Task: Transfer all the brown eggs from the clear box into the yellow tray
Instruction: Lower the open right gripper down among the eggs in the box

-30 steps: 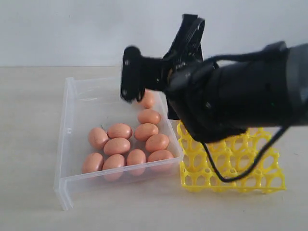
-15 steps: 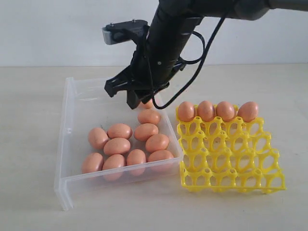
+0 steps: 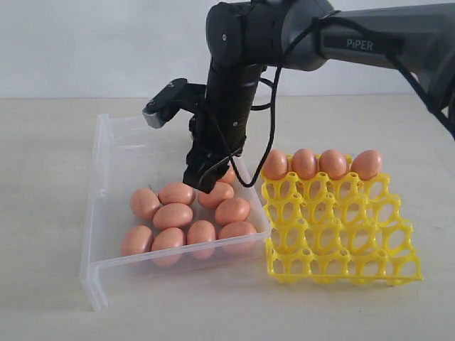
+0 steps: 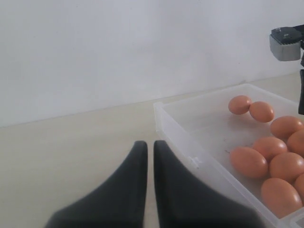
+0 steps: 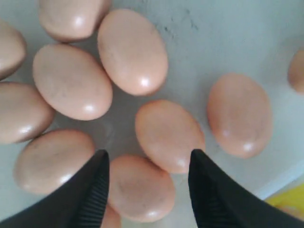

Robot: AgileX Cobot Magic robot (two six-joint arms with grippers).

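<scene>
The clear box [image 3: 96, 206] on the left holds several brown eggs [image 3: 173, 215]. To its right is the yellow tray [image 3: 341, 241], with a row of eggs [image 3: 304, 163] in its back cups. My right gripper [image 3: 204, 179] reaches across and hangs low over the box's right side. In the right wrist view that gripper [image 5: 148, 154] is open, and an egg [image 5: 140, 187] lies below the gap between its fingers, untouched. A second egg [image 5: 169, 135] lies just past the fingertips. My left gripper [image 4: 150, 145] is shut and empty, just outside the box wall [image 4: 190, 152].
The right arm's black links and cable [image 3: 234, 85] rise above the box's back half. Its wrist camera [image 4: 285, 42] shows in the left wrist view. A pale wall stands behind the beige tabletop [image 3: 43, 156].
The right arm has swung from the tray side to above the box and come down toward the eggs. Its jaws have opened. The left gripper has not moved.
</scene>
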